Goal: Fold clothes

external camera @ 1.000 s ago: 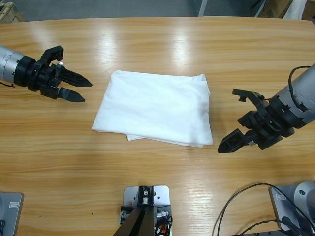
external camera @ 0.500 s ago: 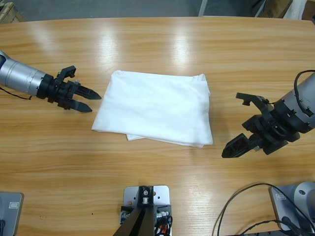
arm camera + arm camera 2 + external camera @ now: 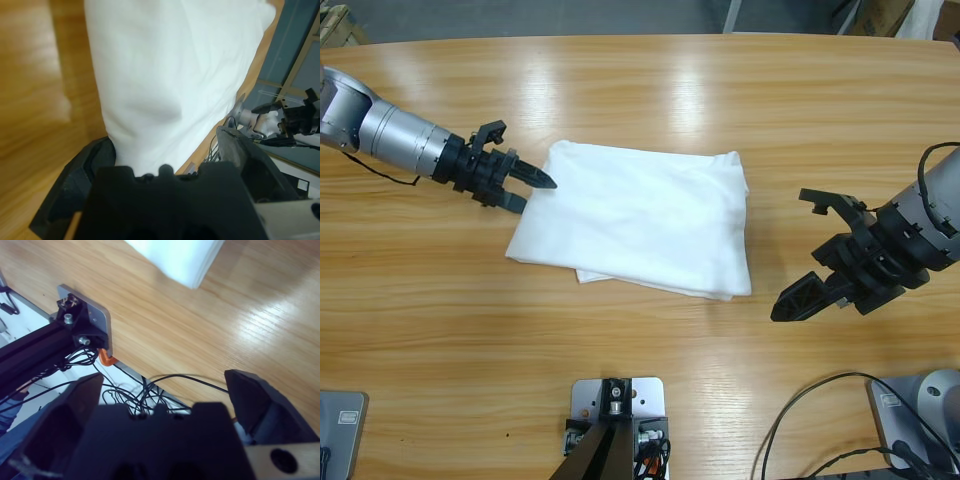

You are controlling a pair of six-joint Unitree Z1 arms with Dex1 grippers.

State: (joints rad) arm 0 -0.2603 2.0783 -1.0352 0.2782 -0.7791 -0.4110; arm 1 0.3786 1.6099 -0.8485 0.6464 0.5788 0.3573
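Folded T-shirt (image 3: 638,218) on the counter (image 3: 650,90); no lettering readable.
Left gripper (image 3: 530,190) spread across its edge; right gripper (image 3: 810,255) released, well apart.

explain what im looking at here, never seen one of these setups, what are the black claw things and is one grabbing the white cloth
These are two robot arms at a wooden table, each ending in a two-jawed black gripper. One picture looks down from above; the other two come from cameras on each arm's wrist. A folded white T-shirt lies in the middle. The left gripper has its open jaws around the shirt's edge; in its wrist view the cloth sits between them, not yet pinched. The right gripper hangs open beside the shirt, holding nothing.
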